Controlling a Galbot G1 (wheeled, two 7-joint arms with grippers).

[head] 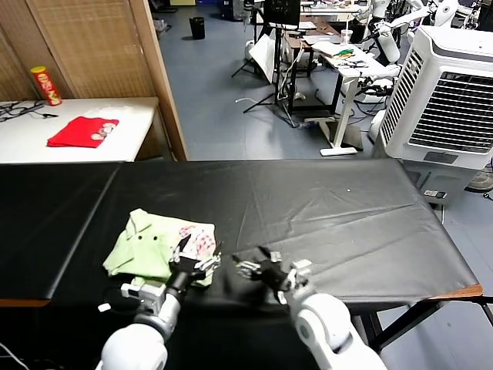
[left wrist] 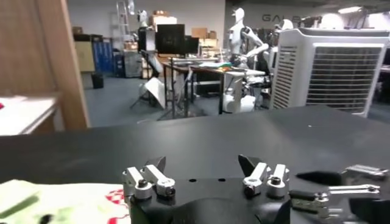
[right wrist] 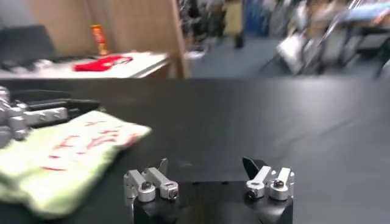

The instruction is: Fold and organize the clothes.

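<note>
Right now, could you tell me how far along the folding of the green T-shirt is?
Done: the T-shirt lies folded into a compact bundle on the black table, printed graphic showing. In hand: nothing; the left gripper sits open at the bundle's edge, and the right gripper is open beside it over bare table. Left: perhaps only tidying or placing the bundle; its edges look slightly uneven.

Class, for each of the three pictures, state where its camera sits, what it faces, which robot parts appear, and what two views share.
Head view: from the robot's head, down onto the black table; both arms, left pincer at the folded T-shirt, right pincer beside it.
Left wrist view: over its open pincer, across the table; the right pincer shows too.
Right wrist view: over its open pincer toward the T-shirt.
Shared: T-shirt, table.
</note>
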